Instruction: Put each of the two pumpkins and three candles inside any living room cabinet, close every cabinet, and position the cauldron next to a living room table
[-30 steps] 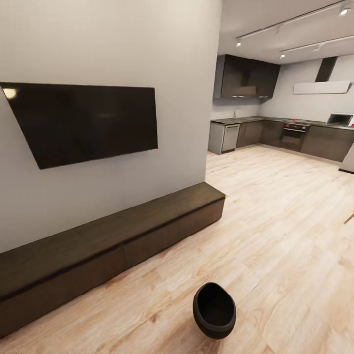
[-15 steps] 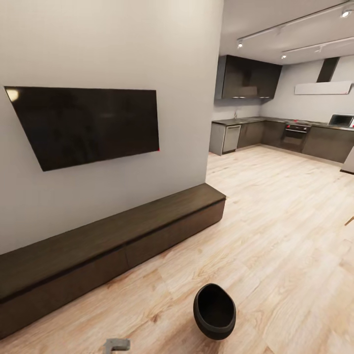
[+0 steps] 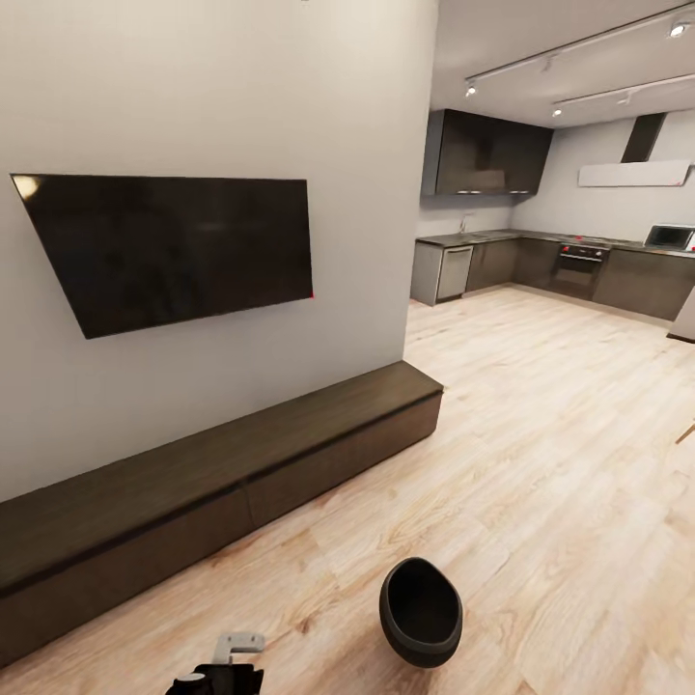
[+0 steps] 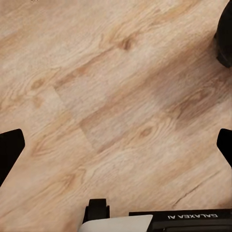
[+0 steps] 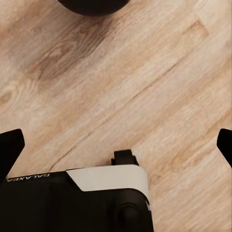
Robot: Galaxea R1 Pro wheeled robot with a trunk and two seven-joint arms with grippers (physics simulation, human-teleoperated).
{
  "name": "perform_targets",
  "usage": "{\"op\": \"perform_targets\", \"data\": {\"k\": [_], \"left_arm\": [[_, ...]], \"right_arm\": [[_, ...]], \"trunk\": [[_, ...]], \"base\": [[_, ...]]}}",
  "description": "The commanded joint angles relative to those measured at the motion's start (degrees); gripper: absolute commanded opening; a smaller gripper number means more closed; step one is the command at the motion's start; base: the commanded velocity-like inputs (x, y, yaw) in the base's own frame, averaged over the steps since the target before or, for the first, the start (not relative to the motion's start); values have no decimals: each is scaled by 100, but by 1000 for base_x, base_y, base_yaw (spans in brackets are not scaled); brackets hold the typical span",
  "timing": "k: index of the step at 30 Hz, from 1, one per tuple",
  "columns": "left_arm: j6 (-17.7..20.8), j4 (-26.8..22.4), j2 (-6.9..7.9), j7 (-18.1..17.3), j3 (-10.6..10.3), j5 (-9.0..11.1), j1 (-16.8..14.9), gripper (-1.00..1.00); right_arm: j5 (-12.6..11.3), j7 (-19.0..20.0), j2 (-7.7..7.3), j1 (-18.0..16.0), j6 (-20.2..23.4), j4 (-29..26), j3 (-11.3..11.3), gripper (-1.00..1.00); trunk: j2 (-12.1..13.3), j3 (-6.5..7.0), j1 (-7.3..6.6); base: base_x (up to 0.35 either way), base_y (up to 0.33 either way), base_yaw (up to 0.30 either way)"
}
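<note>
The black cauldron point(image 3: 420, 613) stands open-mouthed on the wooden floor, a little in front of the cabinet point(image 3: 222, 473). The cabinet is a long, low dark-brown unit along the wall under the television, and both its drawer fronts look shut. A grey-and-black part of my left arm point(image 3: 227, 666) pokes up at the lower edge of the head view, left of the cauldron. My left gripper point(image 4: 116, 150) is open over bare floor, with the cauldron's edge point(image 4: 224, 34) off to one side. My right gripper point(image 5: 116, 147) is open too, the cauldron point(image 5: 94, 5) just beyond it.
A black television point(image 3: 174, 246) hangs on the grey wall above the cabinet. Light wood floor point(image 3: 541, 434) runs right and back toward a dark kitchen point(image 3: 579, 265). My own base point(image 5: 96, 203) shows beneath both grippers.
A part of my left arm has risen into the lower edge of the head view. The view itself shifted slightly; cauldron and cabinet have stayed put.
</note>
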Motion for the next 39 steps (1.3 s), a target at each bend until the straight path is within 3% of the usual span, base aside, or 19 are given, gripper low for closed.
{"op": "perform_targets", "data": {"k": [1, 12, 21, 39], "left_arm": [[33, -14, -1, -5, -2, 4, -1, 100], [-179, -15, -5, -3, -3, -21, 5, 100], [-211, 34, -1, 12, -11, -29, 8, 100], [-228, 39, 0, 14, -13, -29, 8, 100]], "right_arm": [[-49, -24, 1, -1, 15, -14, 1, 100], [-53, -18, 0, -1, -33, -14, 0, 100], [-51, -18, 1, -1, -39, -11, 4, 100], [3, -33, 1, -1, -235, -4, 16, 100]], "trunk": [[-5, -7, 1], [-5, -7, 1], [-5, -11, 1], [-5, -13, 1]], "base": [[0, 0, 0], [0, -13, -177], [69, -243, -266], [207, -117, -21]]}}
